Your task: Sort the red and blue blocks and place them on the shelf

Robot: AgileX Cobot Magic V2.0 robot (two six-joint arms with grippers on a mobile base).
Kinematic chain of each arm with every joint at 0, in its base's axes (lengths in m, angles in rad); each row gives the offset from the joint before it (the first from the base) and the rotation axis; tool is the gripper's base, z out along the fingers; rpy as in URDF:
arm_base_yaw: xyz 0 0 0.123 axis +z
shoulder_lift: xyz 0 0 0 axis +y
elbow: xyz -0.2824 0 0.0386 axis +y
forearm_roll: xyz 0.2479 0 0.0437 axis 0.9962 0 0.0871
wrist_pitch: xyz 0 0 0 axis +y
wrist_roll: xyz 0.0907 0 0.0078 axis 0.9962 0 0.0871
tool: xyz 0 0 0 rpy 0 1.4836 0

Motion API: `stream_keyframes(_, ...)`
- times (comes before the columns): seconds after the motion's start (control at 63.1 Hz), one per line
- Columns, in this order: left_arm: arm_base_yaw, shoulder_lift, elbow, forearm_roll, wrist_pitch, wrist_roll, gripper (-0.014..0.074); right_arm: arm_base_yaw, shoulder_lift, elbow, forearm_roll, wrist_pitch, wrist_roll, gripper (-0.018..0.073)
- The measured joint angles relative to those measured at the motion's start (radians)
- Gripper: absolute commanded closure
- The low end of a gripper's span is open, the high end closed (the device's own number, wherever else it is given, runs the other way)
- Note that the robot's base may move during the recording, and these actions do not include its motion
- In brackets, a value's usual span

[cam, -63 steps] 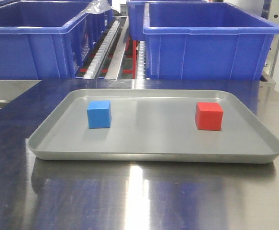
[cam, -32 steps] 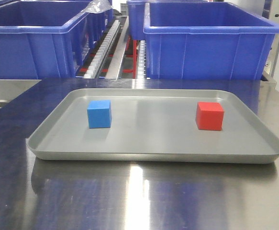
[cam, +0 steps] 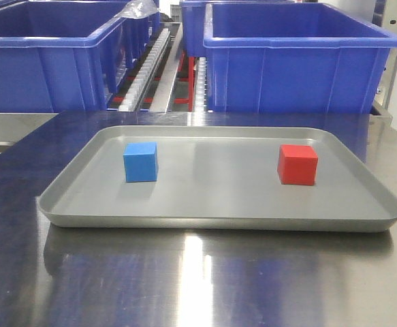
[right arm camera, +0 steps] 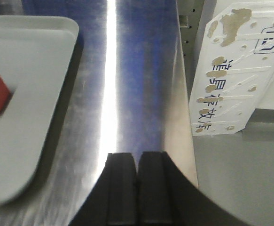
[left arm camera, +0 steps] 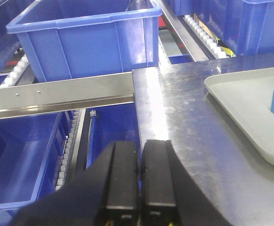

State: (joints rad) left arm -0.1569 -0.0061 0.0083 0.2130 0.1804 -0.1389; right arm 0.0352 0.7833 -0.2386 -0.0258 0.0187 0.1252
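- Front-facing view: blue block (cam: 141, 162) on the left half of a shallow grey tray (cam: 218, 223), red block (cam: 297, 165) on the right half, well apart, both flat on the tray floor, neither on the shelf (left arm camera: 61, 96) yet.
- Left wrist view: left gripper (left arm camera: 140, 147) closed finger against finger, nothing held, above the edge of the table (left arm camera: 183, 122), with the tray and blue block off to one side.
- Right wrist view: right gripper (right arm camera: 137, 157) likewise closed and empty, over bare table, with the red block at the frame edge.
- Looks like the very start, with only the right arm on the move.
- Spread the fingers wide before going down, then drop straight over one block.
- Square up to two opposite faces, pinch at mid-height, and lift clear of the raised rim.
- Probably best to send each arm to its nearer block.
- Blocks: matte, sharp-edged cubes. Easy to pinch, but likely to skid on the smooth tray if nudged off-centre.
- Tray: dull grey, rounded corners, low lip.
- Table: brushed steel, glossy, streaked with reflections.
- Shelf: flat metal rail with small screws, white rollers (cam: 147, 68), big blue plastic bins (cam: 293, 61).
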Motion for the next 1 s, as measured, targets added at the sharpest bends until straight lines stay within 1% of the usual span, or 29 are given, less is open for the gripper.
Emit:
stream_keyframes(0.317, 0.000, 0.000, 0.000, 0.000, 0.000, 0.000, 0.0472, 0.000, 0.151, -0.210, 0.008, 0.009, 0.002, 0.0500)
stream_keyframes(0.396, 0.000, 0.000, 0.000, 0.000, 0.000, 0.000, 0.0472, 0.000, 0.171, -0.260, 0.008, 0.047, 0.004, 0.0500)
stream_keyframes(0.523, 0.000, 0.000, 0.000, 0.000, 0.000, 0.000, 0.0472, 0.000, 0.198, -0.328, 0.019, 0.150, 0.004, 0.0498)
stream_keyframes(0.57, 0.000, 0.000, 0.000, 0.000, 0.000, 0.000, 0.0472, 0.000, 0.208, -0.352, 0.026, 0.194, 0.004, 0.0483)
stream_keyframes(0.634, 0.000, 0.000, 0.000, 0.000, 0.000, 0.000, 0.0472, 0.000, 0.217, -0.374, 0.026, 0.238, 0.004, 0.0413)
stream_keyframes(0.665, 0.000, 0.000, 0.000, 0.000, 0.000, 0.000, 0.0472, 0.000, 0.223, -0.386, 0.026, 0.258, 0.004, 0.0331)
stream_keyframes(0.744, 0.000, 0.000, 0.000, 0.000, 0.000, 0.000, 0.0472, 0.000, 0.230, -0.414, 0.026, 0.301, 0.004, 0.0165)
stream_keyframes(0.776, 0.000, 0.000, 0.000, 0.000, 0.000, 0.000, 0.0472, 0.000, 0.232, -0.423, 0.026, 0.318, 0.004, 0.0075)
stream_keyframes(0.824, 0.000, 0.000, 0.000, 0.000, 0.000, 0.000, 0.0472, 0.000, 0.234, -0.434, 0.026, 0.338, 0.004, -0.0009)
stream_keyframes(0.871, 0.000, 0.000, 0.000, 0.000, 0.000, 0.000, 0.0472, 0.000, 0.236, -0.444, 0.026, 0.361, 0.004, -0.0042)
stream_keyframes(0.998, 0.000, 0.000, 0.000, 0.000, 0.000, 0.000, 0.0472, 0.000, 0.236, -0.450, 0.026, 0.388, 0.004, -0.0042)
